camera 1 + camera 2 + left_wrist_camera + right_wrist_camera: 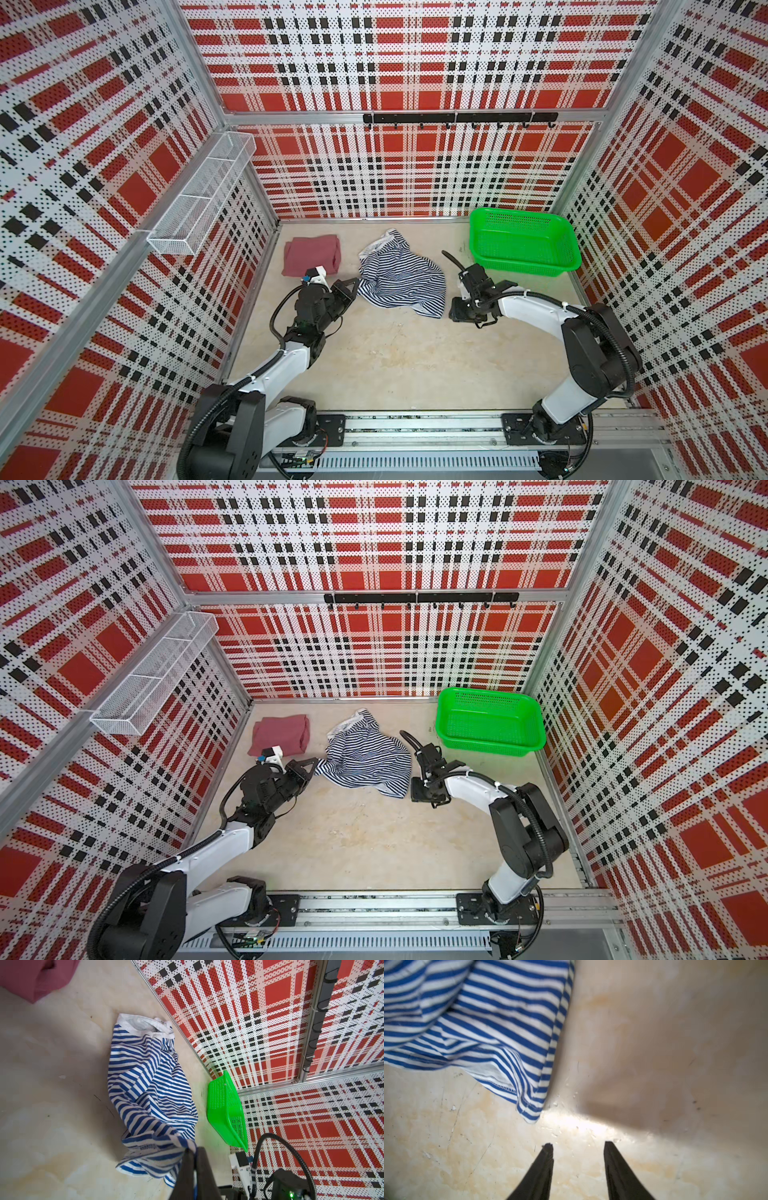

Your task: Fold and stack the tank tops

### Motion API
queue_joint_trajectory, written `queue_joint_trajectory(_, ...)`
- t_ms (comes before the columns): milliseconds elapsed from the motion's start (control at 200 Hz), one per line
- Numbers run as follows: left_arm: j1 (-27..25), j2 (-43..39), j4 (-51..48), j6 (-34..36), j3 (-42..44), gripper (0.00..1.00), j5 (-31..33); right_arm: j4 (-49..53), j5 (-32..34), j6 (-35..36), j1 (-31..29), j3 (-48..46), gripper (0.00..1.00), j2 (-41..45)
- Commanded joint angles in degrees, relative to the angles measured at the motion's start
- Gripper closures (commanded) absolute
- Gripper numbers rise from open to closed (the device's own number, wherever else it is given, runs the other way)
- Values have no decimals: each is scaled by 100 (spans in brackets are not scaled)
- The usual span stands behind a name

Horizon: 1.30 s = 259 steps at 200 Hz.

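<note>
The striped tank top [399, 274] [365, 756] lies crumpled mid-table. My left gripper [353, 284] [313, 764] is shut on its left edge; in the left wrist view the striped cloth [149, 1084] runs up between the closed fingers of the left gripper [193, 1150] and is lifted a little there. The maroon tank top [311, 253] [282, 733] [31, 976] lies folded at the back left. My right gripper [459, 311] [577, 1145] hangs open over bare table, just off the striped top's near right corner [529, 1113], holding nothing.
A green mesh basket [528, 266] [490, 746] [224, 1105] stands at the back right, close behind the right wrist. A white wire shelf [199, 195] juts from the left wall. A black hook rail [457, 118] runs along the back wall.
</note>
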<state>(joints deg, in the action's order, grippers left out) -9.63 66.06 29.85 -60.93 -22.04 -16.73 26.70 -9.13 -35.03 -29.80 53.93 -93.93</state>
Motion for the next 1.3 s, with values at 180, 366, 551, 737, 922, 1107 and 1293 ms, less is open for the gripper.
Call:
queue_joint_trajectory(180,719,-67,-559,738,701,59,95,-1593,-157,-1053,-289,-287,53,-341)
queue_joint_trajectory(366,941,-365,-2395,1900,6,48,938,-1625,-9,-1042,-289,-279,54,-472)
queue_joint_trajectory(551,322,-187,-3936,2985,-980,47,1941,-1507,193,-1018,-289,-210,55,-487)
queue_joint_trajectory(737,-1260,451,-5699,3146,-1856,46,2745,-1323,288,-908,-264,-72,53,-451)
queue_joint_trajectory(922,-2191,987,-6170,2492,-1962,45,2950,-1277,289,-844,-263,12,48,-511)
queue_joint_trajectory(1107,-2225,1463,-6237,2278,-1953,42,3368,-1255,271,-788,-254,73,44,-552)
queue_joint_trajectory(1293,-2211,1854,-5910,2346,-1883,44,3309,-1303,275,-751,-220,98,43,-584)
